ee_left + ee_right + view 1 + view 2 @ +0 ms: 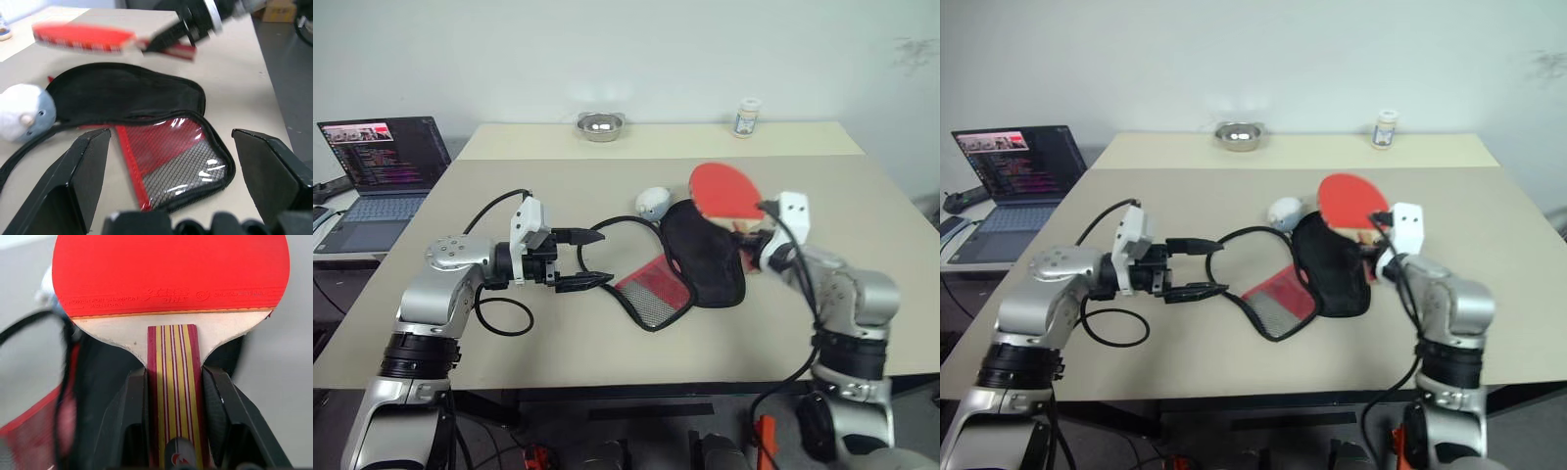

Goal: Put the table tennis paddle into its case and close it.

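Observation:
My right gripper [173, 396] is shut on the striped wooden handle of the table tennis paddle [724, 191], holding its red face level above the far right end of the case [703, 253]. The case lies open on the table: a black flap [122, 93] on the right, a red mesh-pocket flap [656, 289] on the left, and a black strap looping out to the left. My left gripper [585, 259] hovers open just left of the red flap, its two black fingers [80, 171] spread with nothing between them.
A small whitish rounded object [653, 202] sits by the case's far left edge. At the back of the table stand a metal bowl [600, 125] and a small bottle [747, 117]. An open laptop [382, 166] rests on a side desk at the left.

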You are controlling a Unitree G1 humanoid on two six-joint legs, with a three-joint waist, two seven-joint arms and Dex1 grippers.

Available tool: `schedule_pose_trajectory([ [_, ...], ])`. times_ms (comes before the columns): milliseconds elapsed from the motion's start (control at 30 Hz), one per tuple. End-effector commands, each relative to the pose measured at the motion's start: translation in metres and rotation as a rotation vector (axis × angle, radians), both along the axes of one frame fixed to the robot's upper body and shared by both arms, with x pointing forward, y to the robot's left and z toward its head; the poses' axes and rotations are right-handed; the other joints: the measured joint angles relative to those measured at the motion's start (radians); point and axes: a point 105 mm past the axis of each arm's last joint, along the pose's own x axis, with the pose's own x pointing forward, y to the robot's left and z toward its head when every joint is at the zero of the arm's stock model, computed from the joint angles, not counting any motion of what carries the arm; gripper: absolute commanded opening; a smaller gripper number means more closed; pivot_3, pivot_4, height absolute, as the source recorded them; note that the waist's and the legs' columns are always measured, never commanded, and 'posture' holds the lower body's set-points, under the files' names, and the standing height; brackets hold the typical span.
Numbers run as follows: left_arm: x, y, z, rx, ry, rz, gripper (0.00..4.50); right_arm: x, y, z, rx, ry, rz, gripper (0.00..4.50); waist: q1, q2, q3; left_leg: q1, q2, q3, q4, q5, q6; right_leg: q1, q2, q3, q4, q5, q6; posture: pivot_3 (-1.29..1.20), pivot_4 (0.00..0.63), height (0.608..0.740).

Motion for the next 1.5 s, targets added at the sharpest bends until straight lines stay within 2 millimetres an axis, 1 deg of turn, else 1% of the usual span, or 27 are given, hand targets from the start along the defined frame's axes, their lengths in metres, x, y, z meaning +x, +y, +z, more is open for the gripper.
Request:
schedule_pose_trajectory([
  [33,-0.003,-0.003,0.016,-0.009,-0.062,-0.012,4.33,-0.003,0.008,0.011,0.015,-0.068,-0.041,1.08,-0.002,0.0,0.0,0.0,0.0,0.0,0.0,0.0,0.0,0.0,0.0,0.0,0.0,0.0,0.0,0.0,0.15,0.74],
  [100,-0.002,-0.004,0.016,-0.009,-0.061,-0.01,4.33,-0.002,0.015,0.005,0.019,-0.055,-0.04,1.08,-0.003,0.0,0.0,0.0,0.0,0.0,0.0,0.0,0.0,0.0,0.0,0.0,0.0,0.0,0.0,0.0,0.15,0.74],
  [200,-0.002,-0.006,0.013,-0.006,-0.059,-0.011,4.33,0.002,0.023,0.002,0.017,-0.056,-0.037,1.08,-0.005,0.0,0.0,0.001,0.0,0.001,0.0,0.0,0.0,0.0,0.0,0.0,0.0,0.0,0.0,0.0,0.15,0.74],
  [300,-0.001,-0.006,0.012,-0.006,-0.058,-0.011,4.33,0.004,0.028,-0.005,-0.003,-0.046,-0.026,1.08,-0.007,0.0,0.0,0.001,0.0,0.001,0.0,0.0,0.0,0.0,0.001,0.0,0.001,0.0,0.0,0.0,0.15,0.74],
  [467,0.0,-0.005,0.01,-0.005,-0.062,-0.007,4.33,0.005,0.032,-0.015,-0.03,-0.033,-0.007,1.08,-0.012,0.0,0.0,0.001,0.0,0.001,0.0,0.0,0.0,0.0,0.001,0.0,0.001,0.0,0.0,0.0,0.15,0.74],
  [600,0.0,-0.003,0.007,-0.003,-0.062,-0.007,4.33,0.002,0.035,-0.03,-0.048,0.01,0.006,1.08,-0.013,0.0,0.0,0.001,0.0,0.001,0.0,0.0,0.0,0.0,0.001,0.0,0.001,0.0,0.0,0.0,0.15,0.74],
  [933,0.001,0.001,0.005,0.001,-0.067,-0.004,4.33,0.003,0.036,-0.037,-0.054,0.033,0.003,1.08,-0.014,0.0,0.0,0.001,0.0,0.001,0.0,0.0,0.0,0.0,0.001,0.0,0.001,0.0,0.0,0.0,0.15,0.74],
  [1000,0.001,0.0,0.005,0.002,-0.068,-0.006,4.33,0.002,0.038,-0.036,-0.043,0.031,0.009,1.79,-0.014,0.0,0.0,0.001,0.0,0.001,0.0,0.0,0.0,0.0,0.001,0.0,0.001,0.0,0.0,0.0,0.15,0.74],
  [1033,0.0,0.0,0.005,0.002,-0.067,-0.007,4.33,0.002,0.038,-0.036,-0.043,0.029,0.011,1.94,-0.014,0.0,0.0,0.001,0.0,0.001,0.0,0.0,0.0,0.0,0.001,0.0,0.001,0.0,0.0,0.0,0.15,0.74],
  [1133,0.0,-0.002,0.005,0.001,-0.068,-0.009,4.33,0.0,0.041,-0.033,-0.042,0.02,0.021,2.84,-0.014,0.0,0.0,0.001,0.0,0.001,0.0,0.0,0.0,0.0,0.001,0.001,0.001,0.0,0.0,0.0,0.15,0.74],
  [1300,0.0,-0.001,0.004,0.002,-0.058,0.004,4.33,-0.008,0.05,-0.019,-0.061,-0.028,0.102,4.47,-0.014,0.0,0.0,0.001,0.0,0.001,0.0,0.0,0.0,0.0,0.001,0.0,0.001,0.0,0.0,0.0,0.15,0.74],
  [1367,0.0,0.001,0.001,0.014,-0.047,0.018,4.33,-0.019,0.058,-0.011,-0.086,-0.053,0.211,4.47,-0.014,0.0,0.0,0.001,0.0,0.001,0.0,0.0,0.0,0.0,0.001,0.0,0.001,0.0,0.0,0.0,0.15,0.74],
  [1400,0.0,0.004,-0.003,0.026,-0.034,0.033,4.33,-0.029,0.065,-0.001,-0.083,-0.083,0.312,4.47,-0.014,0.001,0.0,0.001,0.0,0.001,0.0,0.0,0.0,0.0,0.001,0.001,0.001,0.0,0.0,0.0,0.15,0.74],
  [1433,0.001,0.009,-0.008,0.038,-0.015,0.055,4.33,-0.041,0.067,0.008,-0.113,-0.113,0.409,4.47,-0.014,0.0,0.0,0.001,0.0,0.001,0.0,0.0,0.0,0.0,0.001,0.0,0.001,0.0,0.0,0.0,0.15,0.74],
  [1500,0.002,0.015,-0.017,0.058,0.012,0.085,4.33,-0.057,0.065,0.021,-0.164,-0.163,0.542,4.47,-0.013,0.0,0.0,0.001,0.0,0.001,0.0,0.0,0.0,0.0,0.001,0.0,0.001,0.0,0.0,0.0,0.15,0.74],
])
